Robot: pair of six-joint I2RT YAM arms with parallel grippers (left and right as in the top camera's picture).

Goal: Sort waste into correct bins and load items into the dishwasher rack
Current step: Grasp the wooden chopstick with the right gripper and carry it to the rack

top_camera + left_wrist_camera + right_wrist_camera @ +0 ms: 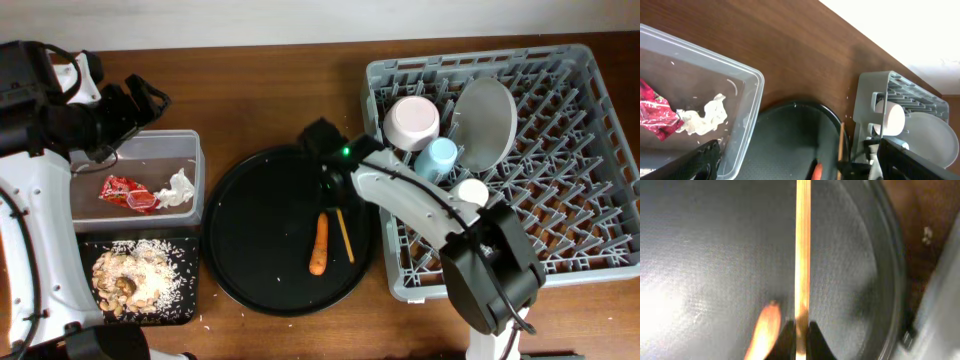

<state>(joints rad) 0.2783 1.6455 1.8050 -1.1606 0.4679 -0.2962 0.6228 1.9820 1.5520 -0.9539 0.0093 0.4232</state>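
My right gripper (334, 200) is low over the round black tray (250, 220), shut on the upper end of a thin wooden chopstick (345, 238), which also shows in the right wrist view (802, 255) between the fingers (800, 337). The orange carrot (319, 245) lies just left of it (764, 330). My left gripper (805, 167) is open and empty above the clear tub (150, 140), which holds the red wrapper (125, 192) and white tissue (177, 188). Rice scraps (130, 278) lie in the shallow black tray (88, 245). The fork is out of view.
The grey rack (560, 200) at right holds the white bowl (412, 122), the plate (487, 120), the blue cup (437, 158) and the white cup (470, 192). The right arm reaches from the rack's front across its left edge. A few rice grains lie on the round tray.
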